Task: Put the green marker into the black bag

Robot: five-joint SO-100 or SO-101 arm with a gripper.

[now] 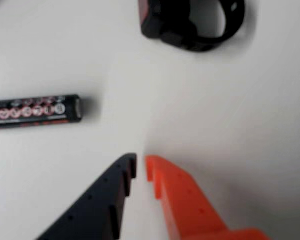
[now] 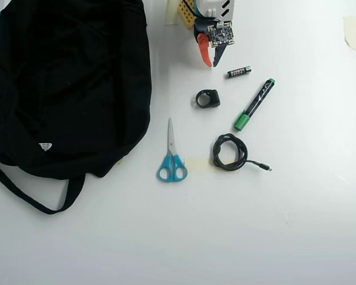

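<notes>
In the overhead view the black bag (image 2: 71, 83) lies slumped at the table's (image 2: 308, 225) left, nothing visibly inside it, while the green marker (image 2: 254, 104) lies well apart on the bare surface beside a battery (image 2: 239, 72), and the tool (image 2: 213, 63) hangs narrow and empty.
</notes>
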